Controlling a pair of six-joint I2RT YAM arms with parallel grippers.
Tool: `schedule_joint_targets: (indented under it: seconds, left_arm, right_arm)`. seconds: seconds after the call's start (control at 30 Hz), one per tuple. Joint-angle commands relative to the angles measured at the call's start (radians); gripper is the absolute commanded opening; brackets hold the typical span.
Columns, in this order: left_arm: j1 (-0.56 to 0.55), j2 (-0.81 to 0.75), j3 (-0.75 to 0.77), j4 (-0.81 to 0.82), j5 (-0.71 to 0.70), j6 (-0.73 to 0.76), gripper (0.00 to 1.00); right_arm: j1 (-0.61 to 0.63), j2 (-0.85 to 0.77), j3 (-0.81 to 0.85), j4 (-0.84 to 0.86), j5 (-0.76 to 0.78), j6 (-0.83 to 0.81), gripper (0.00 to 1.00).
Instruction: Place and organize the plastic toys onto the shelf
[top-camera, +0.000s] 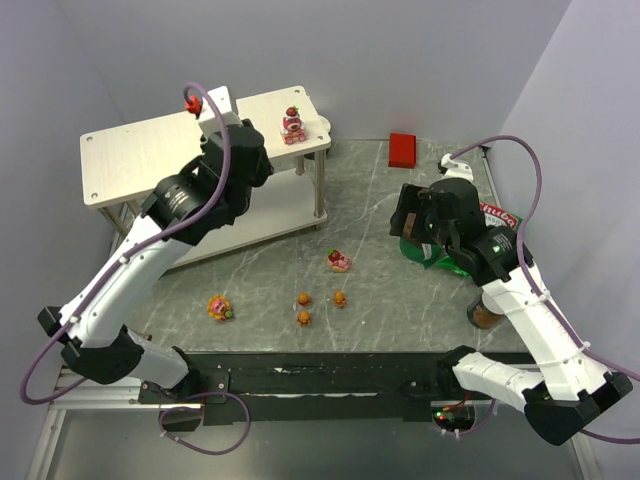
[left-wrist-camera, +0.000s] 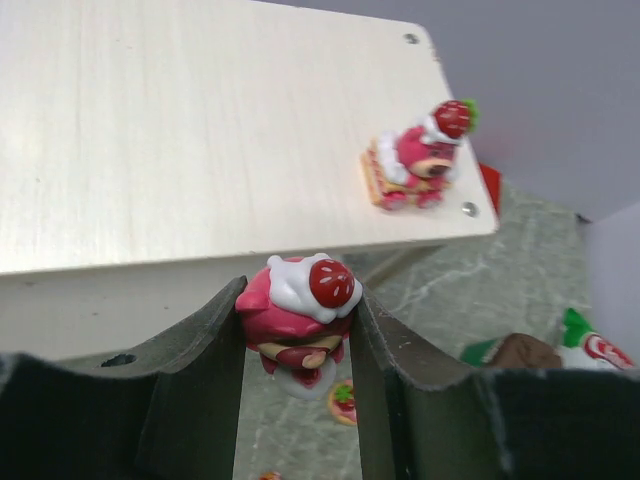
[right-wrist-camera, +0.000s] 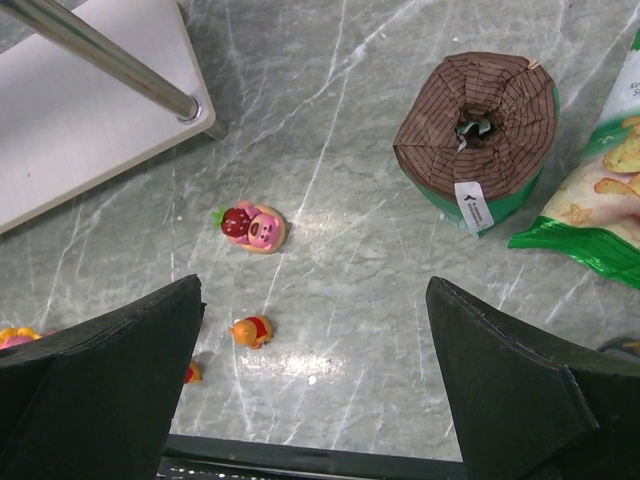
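1. Left gripper (left-wrist-camera: 299, 300) — jaws clamped on the sides of a strawberry bear (left-wrist-camera: 300, 325), held at a long edge of the top board of the shelf (left-wrist-camera: 200, 120); right gripper (right-wrist-camera: 315, 340) hangs over the table (right-wrist-camera: 350, 120) with jaws wide apart, holding nothing.
2. Hazard: in the left wrist view the held bear sits at the board's edge, not plainly over it; releasing here would likely drop it past the board; carry it further inboard first.
3. Hazard: the figurine is small and rounded; released from height it may tip or roll; lower it close to the board before opening.
4. Hazard: a second strawberry bear (top-camera: 293, 127) stands near the end corner of the top board, apart from the held one; a sweep along the board could knock it off.
5. Not yet shelved, all on the table: a third strawberry bear (top-camera: 340, 261) lying on its side; the flower-faced figurine (top-camera: 220, 308); three orange bears (top-camera: 303, 298) close together.
6. Surroundings: brown-and-green cylinder (right-wrist-camera: 478, 130) touching a snack bag (right-wrist-camera: 600, 200); red block (top-camera: 402, 149) at the far edge — none lies between toys and shelf.
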Motion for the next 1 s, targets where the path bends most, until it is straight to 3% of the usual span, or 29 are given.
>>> schedule_joint_targets:
  seconds: [0.0,0.5,0.97]
  left_arm:
    - [0.079,0.036,0.056,-0.026,0.030,0.101,0.01]
    - [0.250,0.157,0.182,-0.126,0.182,0.210,0.07]
    - [0.284,0.154,0.113,-0.108,0.264,0.202,0.15]
  right_arm:
    - [-0.014,0.000,0.038,0.039,0.003,-0.012,0.99]
    - [-0.044,0.019,0.035,0.042,-0.011,-0.014,0.99]
    - [-0.054,0.034,0.040,0.046,-0.025,-0.017,0.99]
